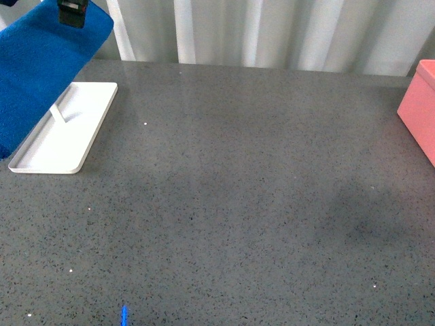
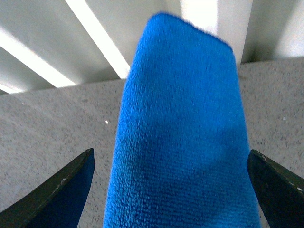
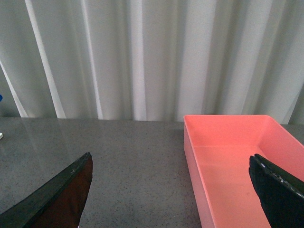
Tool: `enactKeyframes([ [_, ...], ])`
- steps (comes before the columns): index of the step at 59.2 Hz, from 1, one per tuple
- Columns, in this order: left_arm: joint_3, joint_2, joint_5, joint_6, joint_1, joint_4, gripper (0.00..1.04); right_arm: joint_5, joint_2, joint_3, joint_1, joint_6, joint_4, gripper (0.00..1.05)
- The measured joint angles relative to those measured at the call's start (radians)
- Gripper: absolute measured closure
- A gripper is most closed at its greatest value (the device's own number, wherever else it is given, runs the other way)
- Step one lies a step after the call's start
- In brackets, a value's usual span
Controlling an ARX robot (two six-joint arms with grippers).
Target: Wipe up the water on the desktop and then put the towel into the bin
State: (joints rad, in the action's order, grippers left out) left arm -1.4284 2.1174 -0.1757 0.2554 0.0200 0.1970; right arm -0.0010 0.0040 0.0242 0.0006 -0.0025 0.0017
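The blue towel (image 1: 41, 61) hangs raised at the far left of the desktop (image 1: 224, 190), above the white tray. In the left wrist view the towel (image 2: 180, 133) fills the space between the fingers of my left gripper (image 2: 171, 154), which is open, a gap showing on the left side. A dark part of that arm (image 1: 73, 12) shows above the towel. The salmon-pink bin (image 1: 418, 109) stands at the far right edge. My right gripper (image 3: 171, 159) is open and holds nothing, facing the empty bin (image 3: 223, 117) from a little way off.
A flat white tray (image 1: 41, 159) with a pale rod (image 1: 58, 112) lies at the left under the towel. A faint darker patch (image 1: 353, 210) shows on the desktop at front right; I cannot tell whether it is water. White curtains (image 1: 272, 34) hang behind.
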Motion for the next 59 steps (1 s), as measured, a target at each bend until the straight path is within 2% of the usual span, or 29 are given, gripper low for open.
enactKeyframes([
  [25, 0.011, 0.020, 0.002, 0.039, 0.010, -0.033, 0.08, 0.000, 0.000, 0.000, 0.000, 0.000, 0.000, 0.07],
  [47, 0.014, 0.025, 0.000, 0.056, 0.013, -0.033, 0.67, 0.000, 0.000, 0.000, 0.000, 0.000, 0.000, 0.07],
  [51, 0.013, 0.025, 0.003, 0.059, 0.018, -0.033, 0.82, 0.000, 0.000, 0.000, 0.000, 0.000, 0.000, 0.07],
  [59, 0.009, 0.023, 0.011, 0.064, 0.019, -0.035, 0.98, 0.000, 0.000, 0.000, 0.000, 0.000, 0.000, 0.07],
])
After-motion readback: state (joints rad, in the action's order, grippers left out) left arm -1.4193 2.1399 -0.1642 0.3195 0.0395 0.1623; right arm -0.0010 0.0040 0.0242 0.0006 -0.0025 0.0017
